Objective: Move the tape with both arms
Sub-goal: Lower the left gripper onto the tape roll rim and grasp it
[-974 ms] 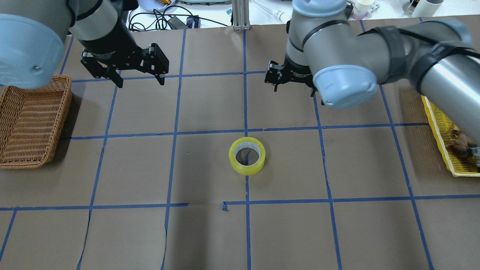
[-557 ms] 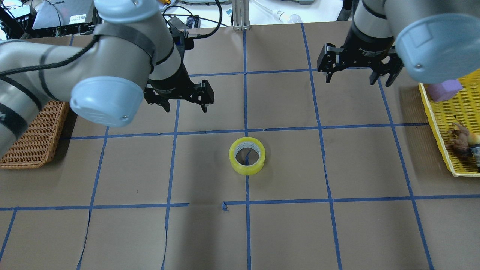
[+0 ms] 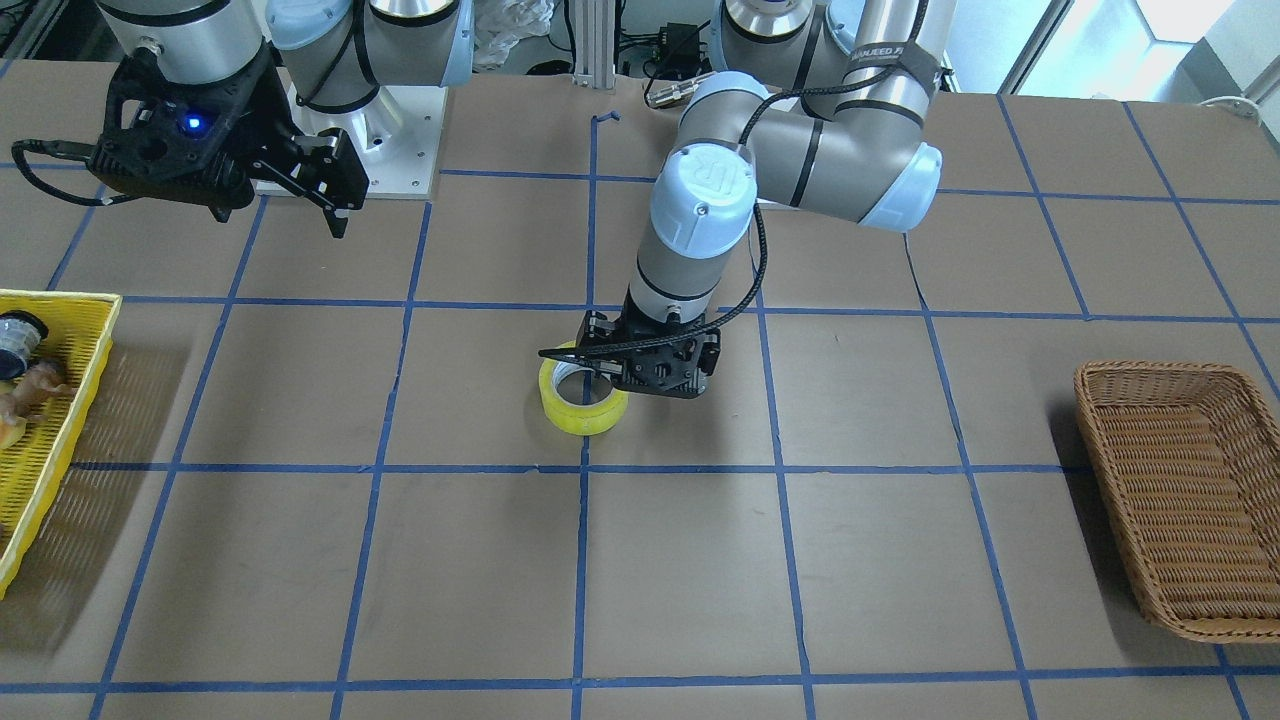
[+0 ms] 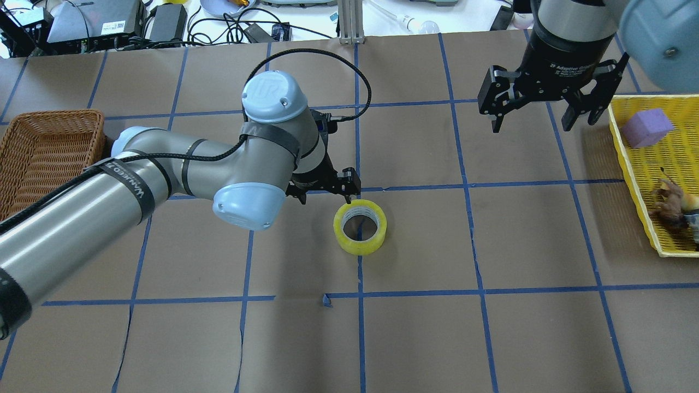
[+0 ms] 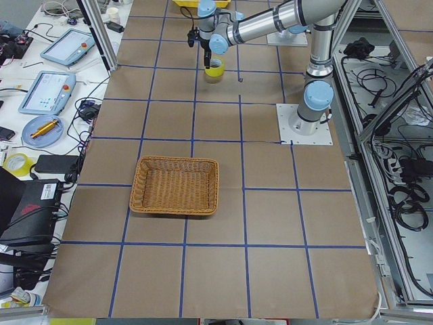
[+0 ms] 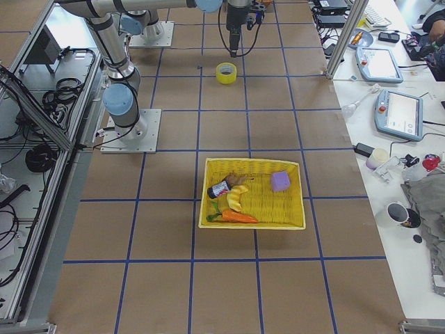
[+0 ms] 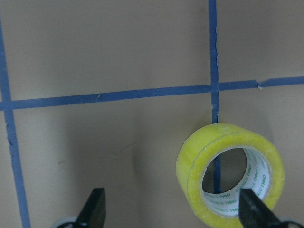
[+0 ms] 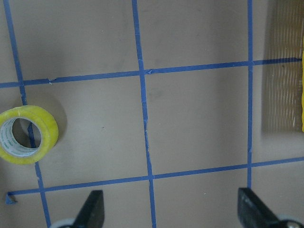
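The yellow tape lies flat on the brown table near its middle, white core up. It also shows in the front view, the left wrist view and the right wrist view. My left gripper is open and low, just behind the tape on its left side. One finger hangs over the roll's rim, and nothing is between the fingers. My right gripper is open and empty, raised at the back right, well away from the tape.
A wicker basket stands at the left edge. A yellow tray at the right edge holds a purple block and small toys. Blue tape lines grid the table. Cables and devices lie on the bench beyond the far edge.
My left arm has swung from near the basket to the middle and come down beside the tape. My right arm has moved right, toward the yellow tray. The tape has not moved.
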Controlling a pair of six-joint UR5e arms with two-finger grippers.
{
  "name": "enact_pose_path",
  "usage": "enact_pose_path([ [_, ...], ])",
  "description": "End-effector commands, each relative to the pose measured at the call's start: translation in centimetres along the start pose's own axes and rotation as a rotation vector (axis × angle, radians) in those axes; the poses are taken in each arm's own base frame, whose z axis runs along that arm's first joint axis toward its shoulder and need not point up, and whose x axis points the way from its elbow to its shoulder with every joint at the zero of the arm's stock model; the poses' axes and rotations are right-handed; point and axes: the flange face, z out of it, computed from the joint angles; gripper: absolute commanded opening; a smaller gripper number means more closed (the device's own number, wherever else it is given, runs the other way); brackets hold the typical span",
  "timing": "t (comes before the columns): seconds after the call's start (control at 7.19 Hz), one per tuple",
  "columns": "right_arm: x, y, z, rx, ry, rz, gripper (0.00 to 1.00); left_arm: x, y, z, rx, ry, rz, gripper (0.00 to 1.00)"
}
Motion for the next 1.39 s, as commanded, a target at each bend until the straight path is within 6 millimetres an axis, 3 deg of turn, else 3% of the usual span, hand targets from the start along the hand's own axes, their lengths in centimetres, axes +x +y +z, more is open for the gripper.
enact_pose_path([
  [0.0,0.0,-0.4,0.9,-0.014,-0.027,-0.107,1.0,1.5,0.7,4.0,-0.04,-0.016,-0.008,0.92],
  [0.14,-0.1,-0.6,1.0,-0.01,-0.043,-0.112,1.0,1.3,0.9,5.5,-0.035,-0.013,-0.009,0.86],
  [0.28,0.0,-0.8,1.4,-0.004,-0.048,-0.128,1.0,1.1,0.9,6.6,-0.048,-0.017,-0.01,0.64],
  [0.56,0.1,-0.8,1.6,-0.004,-0.043,-0.121,1.0,1.1,0.8,6.9,-0.051,-0.018,-0.012,0.06],
  [0.83,0.0,-0.7,1.5,-0.004,-0.046,-0.125,1.0,0.9,1.0,5.3,-0.029,-0.018,-0.029,0.0],
  [0.97,-0.1,-0.6,1.5,-0.004,-0.046,-0.129,1.0,0.0,-0.3,3.0,0.023,-0.031,-0.048,0.0],
  [1.11,-0.1,-0.6,1.5,-0.004,-0.046,-0.129,1.0,-2.6,-2.7,-0.5,0.036,-0.042,-0.097,0.0],
  [1.25,-0.1,-0.6,1.5,-0.005,-0.045,-0.129,1.0,-6.8,-5.7,-5.5,0.012,-0.04,-0.134,0.0],
])
